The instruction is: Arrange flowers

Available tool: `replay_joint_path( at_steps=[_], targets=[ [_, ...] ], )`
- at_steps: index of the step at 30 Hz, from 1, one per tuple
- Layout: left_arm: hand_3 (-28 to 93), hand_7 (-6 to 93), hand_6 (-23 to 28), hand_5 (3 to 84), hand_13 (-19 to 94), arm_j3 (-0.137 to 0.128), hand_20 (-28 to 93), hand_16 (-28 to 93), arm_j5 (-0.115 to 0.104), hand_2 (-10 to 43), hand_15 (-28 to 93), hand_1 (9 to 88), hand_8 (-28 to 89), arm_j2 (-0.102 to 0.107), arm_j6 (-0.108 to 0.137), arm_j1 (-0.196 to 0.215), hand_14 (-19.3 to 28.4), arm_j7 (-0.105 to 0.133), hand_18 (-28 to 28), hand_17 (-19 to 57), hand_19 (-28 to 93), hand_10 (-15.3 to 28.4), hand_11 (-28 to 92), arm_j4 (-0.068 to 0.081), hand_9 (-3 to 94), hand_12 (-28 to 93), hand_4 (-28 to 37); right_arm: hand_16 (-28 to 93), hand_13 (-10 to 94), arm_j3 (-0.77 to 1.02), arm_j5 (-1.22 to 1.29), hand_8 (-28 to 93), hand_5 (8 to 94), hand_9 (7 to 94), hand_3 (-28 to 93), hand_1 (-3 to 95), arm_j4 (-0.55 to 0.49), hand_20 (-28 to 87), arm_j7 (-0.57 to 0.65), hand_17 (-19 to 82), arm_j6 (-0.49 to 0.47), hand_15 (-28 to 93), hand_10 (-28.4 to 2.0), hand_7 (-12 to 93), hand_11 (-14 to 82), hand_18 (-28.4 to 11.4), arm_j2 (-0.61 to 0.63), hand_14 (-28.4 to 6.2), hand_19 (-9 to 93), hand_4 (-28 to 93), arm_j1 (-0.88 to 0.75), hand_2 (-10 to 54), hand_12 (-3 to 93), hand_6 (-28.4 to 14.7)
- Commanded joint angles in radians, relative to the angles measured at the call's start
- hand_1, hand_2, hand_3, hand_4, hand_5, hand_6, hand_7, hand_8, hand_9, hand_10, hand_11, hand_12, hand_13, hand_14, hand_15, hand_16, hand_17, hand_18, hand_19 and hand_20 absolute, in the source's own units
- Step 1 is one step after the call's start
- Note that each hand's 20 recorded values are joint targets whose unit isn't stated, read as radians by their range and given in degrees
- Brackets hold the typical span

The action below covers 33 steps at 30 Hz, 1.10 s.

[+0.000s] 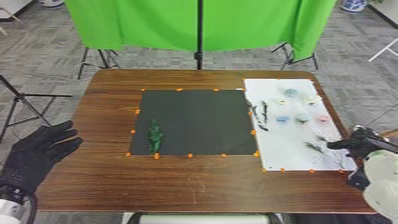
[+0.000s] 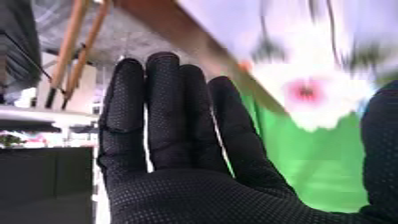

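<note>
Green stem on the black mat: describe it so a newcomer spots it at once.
On the brown table, find the black mat, left of the white mat. Near the black mat's left edge lies the leafy green stem. Unlike the pale flowers on the white mat, it is long and dark.

The left robot hand point(image 1: 37, 150) and right robot hand point(image 1: 362, 144) are black fabric, finely dotted in texture across the right palm point(image 2: 200, 197) and fingers point(image 2: 166, 120). Both the left arm point(image 1: 11, 209) and right arm point(image 1: 382, 170) are white, with a dark cable point(image 1: 34, 204) beside the left wrist.
</note>
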Motion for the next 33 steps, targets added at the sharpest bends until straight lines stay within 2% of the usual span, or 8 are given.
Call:
replay_joint_path(
  at_steps=[1, 4, 7, 10, 12, 17, 19, 33],
  targets=[
    [73, 24.0, 6.9, 40.7, 27, 0.001, -2, -7, 0.007, 4.7, 50, 26.1, -11, -0.003, 0.007, 0.014, 18.5, -0.006, 23.8, -6.3, 61, 15.5, 33, 0.002, 34.7, 15, -28.3, 13, 41, 0.030, -0.030, -16, 38.9, 40.3, 77, 10.9, -0.001, 32, -0.004, 19, 0.010, 67, -16.7, 31, 48.0, -20.8, 0.014, -13.9, 75, -28, -0.086, -9.5, 22.9, -10.9],
    [73, 24.1, 6.9, 40.7, 28, 0.002, -2, -7, 0.006, 4.8, 50, 26.1, -11, -0.003, 0.012, 0.016, 18.4, -0.007, 23.8, -6.3, 61, 15.5, 33, 0.002, 34.7, 15, -28.3, 16, 47, -0.007, -0.070, -19, 45.9, 47.9, 78, 15.7, 0.023, 32, -0.004, 21, 0.039, 66, -14.9, 34, 49.8, -20.0, 0.022, -12.5, 76, -28, -0.075, -9.5, 22.9, -8.1],
    [73, 24.0, 7.0, 40.8, 28, 0.006, -2, -7, 0.007, 4.8, 50, 26.1, -11, -0.006, 0.007, 0.015, 18.4, -0.008, 23.8, -6.3, 61, 15.6, 33, 0.002, 34.7, 15, -28.3, 19, 60, -0.034, -0.078, -22, 58.8, 59.4, 78, 25.6, 0.036, 32, -0.010, 25, -0.028, 67, -11.7, 38, 52.2, -18.7, 0.020, -9.4, 78, -28, -0.053, -9.5, 24.1, -3.3],
    [73, 24.0, 7.0, 40.9, 28, 0.008, -2, -7, 0.002, 4.8, 50, 26.1, -11, -0.001, 0.015, 0.022, 18.4, -0.002, 23.8, -6.3, 61, 15.5, 33, 0.001, 34.7, 15, -28.3, 22, 64, -0.077, -0.083, -23, 63.9, 59.7, 77, 28.4, 0.052, 33, -0.022, 27, -0.043, 68, -11.5, 40, 51.8, -18.6, 0.018, -8.7, 80, -28, -0.029, -9.5, 24.8, -1.4],
    [73, 24.0, 7.0, 40.9, 28, 0.010, -2, -7, -0.004, 4.9, 50, 25.9, -11, 0.007, 0.023, 0.029, 18.4, 0.007, 23.8, -6.3, 61, 15.5, 33, 0.000, 34.6, 15, -28.3, 24, 66, -0.100, -0.092, -23, 66.8, 68.7, 77, 31.7, 0.060, 34, -0.031, 29, -0.032, 68, -11.0, 40, 52.2, -18.5, 0.015, -8.3, 81, -28, -0.020, -9.5, 26.7, -0.7],
    [73, 24.0, 7.0, 40.9, 27, 0.006, -2, -7, 0.001, 4.8, 50, 26.0, -11, -0.002, 0.026, 0.037, 18.4, 0.006, 23.7, -6.2, 61, 15.5, 33, -0.006, 34.7, 15, -28.3, 28, 75, -0.093, -0.093, -8, 75.8, 81.1, 74, 42.4, 0.061, 34, -0.098, 34, -0.047, 69, -9.2, 45, 50.7, -18.3, 0.013, -7.3, 85, -28, -0.038, -9.3, 29.7, -0.7],
    [73, 24.0, 7.0, 40.9, 28, 0.004, -2, -7, 0.005, 4.8, 50, 26.0, -11, -0.014, 0.014, 0.033, 18.4, -0.002, 23.7, -6.2, 61, 15.5, 33, -0.005, 34.7, 15, -28.3, 28, 76, -0.086, -0.089, -8, 76.9, 82.6, 76, 43.0, 0.059, 34, -0.106, 35, -0.034, 69, -9.0, 46, 50.5, -18.4, 0.012, -7.3, 86, -28, -0.045, -8.9, 29.7, -0.5],
    [73, 24.0, 7.1, 40.9, 28, 0.010, -2, -7, 0.007, 5.0, 50, 26.0, -11, -0.019, 0.033, 0.035, 18.5, -0.002, 23.7, -6.2, 62, 15.6, 33, -0.008, 34.8, 15, -28.3, 31, 80, -0.030, -0.070, 0, 80.7, 87.1, 86, 40.8, 0.026, 36, -0.166, 39, 0.246, 79, -9.1, 51, 60.3, -20.6, 0.009, -8.4, 92, -28, -0.071, -9.4, 33.1, -1.2]
  ],
)
